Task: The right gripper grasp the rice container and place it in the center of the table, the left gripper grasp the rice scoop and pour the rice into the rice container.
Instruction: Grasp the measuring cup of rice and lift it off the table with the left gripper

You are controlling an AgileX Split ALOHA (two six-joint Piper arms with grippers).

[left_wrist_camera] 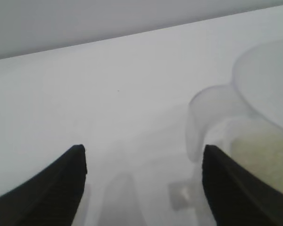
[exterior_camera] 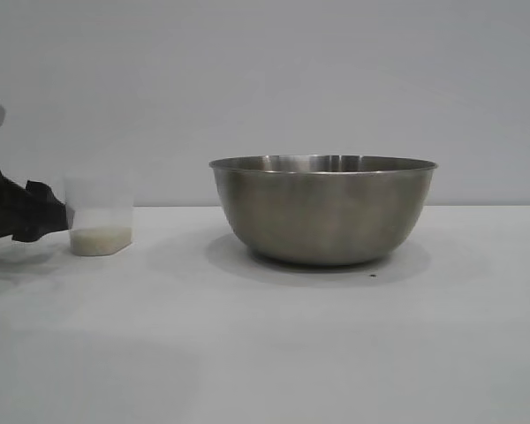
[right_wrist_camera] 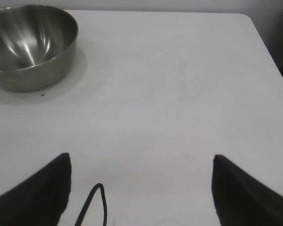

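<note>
Exterior view: at the far left the left gripper (exterior_camera: 60,216) reaches in level with the desk (exterior_camera: 265,353), its tips just at the side of the rice scoop (exterior_camera: 100,216). The scoop stands upright on the desk with a shallow layer of rice (exterior_camera: 99,238) in its bottom. In the left wrist view the fingers (left_wrist_camera: 61,183) are spread, and the scoop's loop handle (left_wrist_camera: 203,127) sits just inside one of them rather than centred in the gap; no pinch shows yet. The level approach from the handle side suits a grip on the loop, which would leave the cup's mouth free for tipping.

Further right, at about the middle of the desk, the rice container (exterior_camera: 323,210) rests upright, well apart from the scoop and empty as far as the right wrist view shows, so it looks set to receive the pour.

The right gripper (right_wrist_camera: 141,188) hangs back over bare desk, fingers spread and holding nothing, the container far from it; it appears parked.

No brand, label or writing can be read on anything.
</note>
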